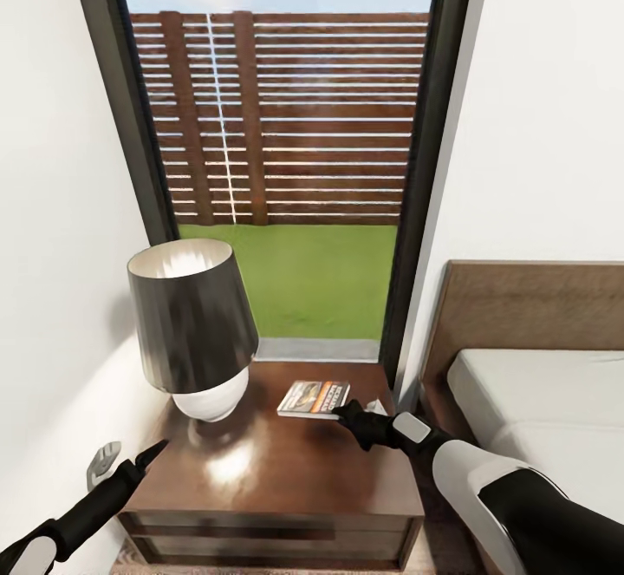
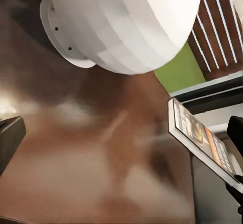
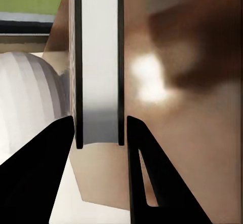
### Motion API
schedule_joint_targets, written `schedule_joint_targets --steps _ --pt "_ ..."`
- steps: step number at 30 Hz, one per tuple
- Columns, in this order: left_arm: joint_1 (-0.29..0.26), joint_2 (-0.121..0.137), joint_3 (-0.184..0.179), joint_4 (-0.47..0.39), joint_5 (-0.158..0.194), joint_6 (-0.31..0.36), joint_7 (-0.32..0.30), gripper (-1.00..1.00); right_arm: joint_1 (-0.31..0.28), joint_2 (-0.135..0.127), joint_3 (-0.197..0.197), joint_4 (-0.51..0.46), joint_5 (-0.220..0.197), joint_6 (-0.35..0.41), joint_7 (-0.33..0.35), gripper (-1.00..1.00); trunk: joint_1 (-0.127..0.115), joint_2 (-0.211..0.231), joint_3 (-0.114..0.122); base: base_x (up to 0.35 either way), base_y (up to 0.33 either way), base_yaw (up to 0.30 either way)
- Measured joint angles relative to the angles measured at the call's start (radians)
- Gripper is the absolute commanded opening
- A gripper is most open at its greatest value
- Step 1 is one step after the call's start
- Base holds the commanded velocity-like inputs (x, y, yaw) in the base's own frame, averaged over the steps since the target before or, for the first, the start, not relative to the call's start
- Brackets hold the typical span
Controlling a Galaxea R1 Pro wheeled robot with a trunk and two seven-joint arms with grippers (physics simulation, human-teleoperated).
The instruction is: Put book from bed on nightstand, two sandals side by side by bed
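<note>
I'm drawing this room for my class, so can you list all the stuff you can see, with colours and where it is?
nightstand: one, dark brown, glossy, below the window, left of the bed
lamp: one, dark shade on a white base, on the nightstand's left side
book: one, grey cover with an orange band, over the nightstand's back right part
bed: one, brown headboard, light-grey mattress, at the right
window: one, black frame, brown fence and green grass outside
right gripper: black, clamped on the book
left gripper: black, near the nightstand's front left corner
</note>
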Motion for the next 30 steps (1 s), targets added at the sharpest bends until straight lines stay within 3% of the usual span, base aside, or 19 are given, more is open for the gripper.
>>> schedule_joint_targets --steps 23,30 --pt "0.000 -0.001 -0.001 -0.001 0.000 0.000 0.000 1.00 0.000 0.001 0.004 0.000 0.007 0.002 -0.012 -1.00 0.088 -0.161 -0.072 0.000 0.000 0.000" --pt "0.000 -0.002 -0.002 -0.001 0.000 0.000 0.000 1.00 0.000 0.000 0.004 0.000 0.006 0.002 -0.011 -1.00 0.088 -0.161 -0.072 0.000 0.000 0.000"
